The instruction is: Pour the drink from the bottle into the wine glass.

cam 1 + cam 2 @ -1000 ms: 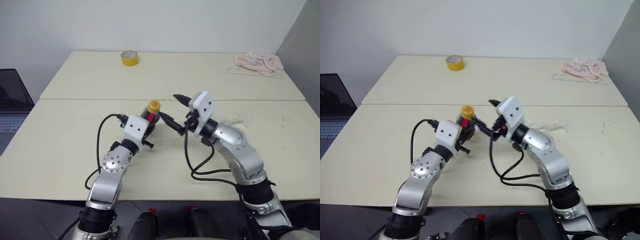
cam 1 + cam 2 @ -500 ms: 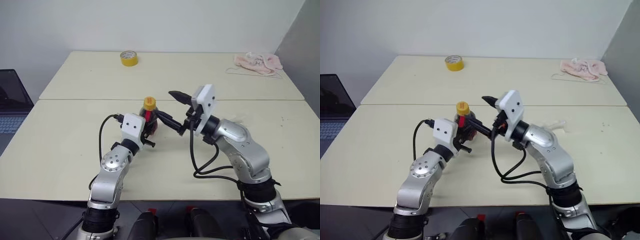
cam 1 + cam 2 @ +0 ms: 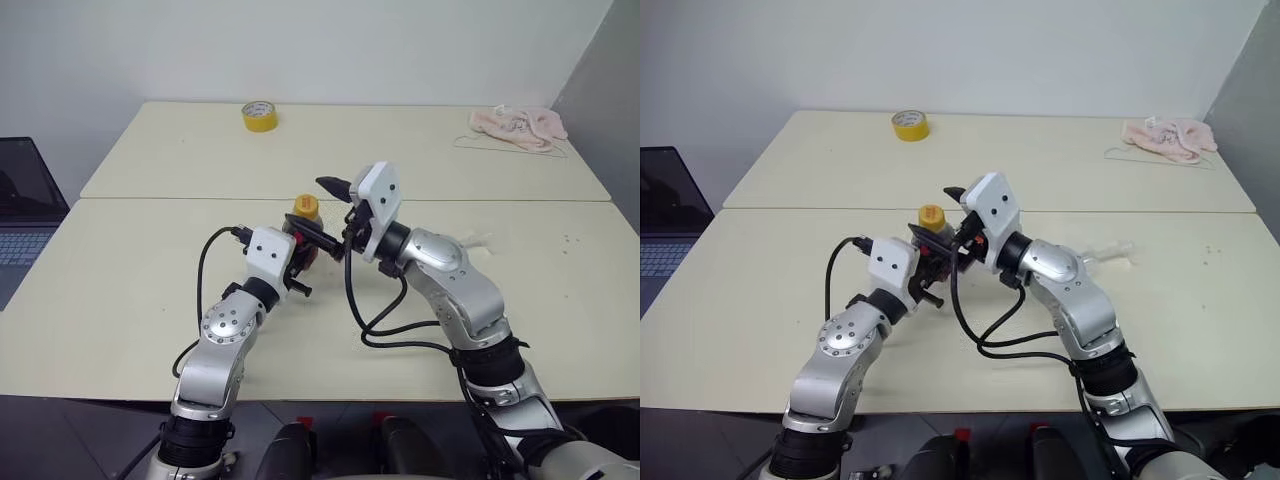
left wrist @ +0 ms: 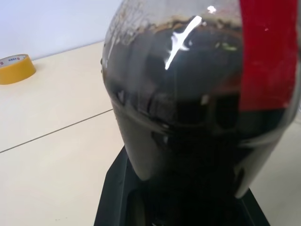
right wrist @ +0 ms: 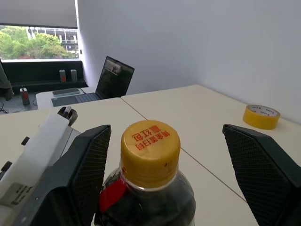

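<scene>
Bottle (image 3: 303, 232) of dark drink (image 4: 188, 122) stands upright above the near table (image 3: 120, 300), clamped in the left gripper (image 3: 296, 252). To the bottle's right, the right gripper (image 5: 164, 174) has its two fingers spread wide on either side of the yellow cap (image 5: 150, 149), not touching it. Behind the bottle lies a yellow tape roll (image 3: 259, 116); far right, a pink cloth (image 3: 518, 125).

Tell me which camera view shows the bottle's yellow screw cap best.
The right wrist view: the yellow screw cap sits centred between the right gripper's open fingers, its printing legible. Both eye views show it small and distant. The left wrist view shows the bottle's dark body instead.
</scene>
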{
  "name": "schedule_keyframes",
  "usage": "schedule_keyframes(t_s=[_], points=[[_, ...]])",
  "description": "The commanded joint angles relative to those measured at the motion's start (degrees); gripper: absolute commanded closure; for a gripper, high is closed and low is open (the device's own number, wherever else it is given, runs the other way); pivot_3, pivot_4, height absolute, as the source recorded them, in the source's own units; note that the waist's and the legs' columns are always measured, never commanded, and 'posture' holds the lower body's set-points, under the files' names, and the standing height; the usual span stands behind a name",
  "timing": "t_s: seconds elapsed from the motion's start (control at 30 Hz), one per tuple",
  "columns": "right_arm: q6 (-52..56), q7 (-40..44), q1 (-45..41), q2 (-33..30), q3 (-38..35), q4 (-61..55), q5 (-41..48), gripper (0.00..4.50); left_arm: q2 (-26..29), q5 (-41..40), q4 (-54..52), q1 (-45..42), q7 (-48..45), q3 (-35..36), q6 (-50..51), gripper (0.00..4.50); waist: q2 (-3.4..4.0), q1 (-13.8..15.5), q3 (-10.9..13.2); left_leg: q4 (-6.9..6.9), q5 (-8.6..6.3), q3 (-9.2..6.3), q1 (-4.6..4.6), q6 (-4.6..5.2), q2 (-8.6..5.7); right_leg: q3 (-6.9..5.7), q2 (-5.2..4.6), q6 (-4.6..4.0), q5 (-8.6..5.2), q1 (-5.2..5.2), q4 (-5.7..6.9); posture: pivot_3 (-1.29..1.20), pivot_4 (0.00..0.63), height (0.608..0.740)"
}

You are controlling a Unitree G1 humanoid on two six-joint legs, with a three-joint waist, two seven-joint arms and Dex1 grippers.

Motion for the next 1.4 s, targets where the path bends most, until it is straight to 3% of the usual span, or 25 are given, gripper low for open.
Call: schedule_keyframes(t_s=[0.03,0.7,1.13,1.4], points=[[-1.8,-0.2,-1.1,-0.1,-1.7,-1.4,0.0,0.44,0.2,0.2,-3.3,-0.3,0.0,0.1,-1.6,3.81,0.0,0.0,0.0,0.0,0.0,0.0,0.0,0.0,0.0,0.0,0.0,0.0,0.0,0.0,0.0,0.0,0.15,0.74],[0.9,-2.1,2.4,-3.8,-3.5,-4.0,-1.2,0.44,0.3,0.1,-3.4,-0.2,0.0,0.1,-1.5,3.81,0.0,0.0,0.0,-0.01,0.0,0.0,0.0,0.01,0.0,0.0,0.0,0.0,0.0,0.0,0.01,0.0,0.15,0.74],[5.1,-1.3,6.8,-8.5,-9.1,-10.1,4.8,0.44,0.6,-0.1,-3.4,-0.1,0.1,0.1,-1.5,3.82,0.0,0.1,0.0,0.0,-0.01,0.0,-0.01,0.02,0.0,0.0,0.0,0.0,0.0,0.02,0.0,0.0,0.15,0.74],[6.2,2.7,5.6,-8.8,-5.8,-13.4,7.8,0.44,0.8,0.0,-3.2,-0.2,-0.1,0.1,-1.5,3.82,0.0,-0.1,0.0,-0.03,-0.11,0.01,-0.01,0.19,0.03,0.0,0.02,0.0,0.0,0.0,0.01,0.0,0.15,0.74]])
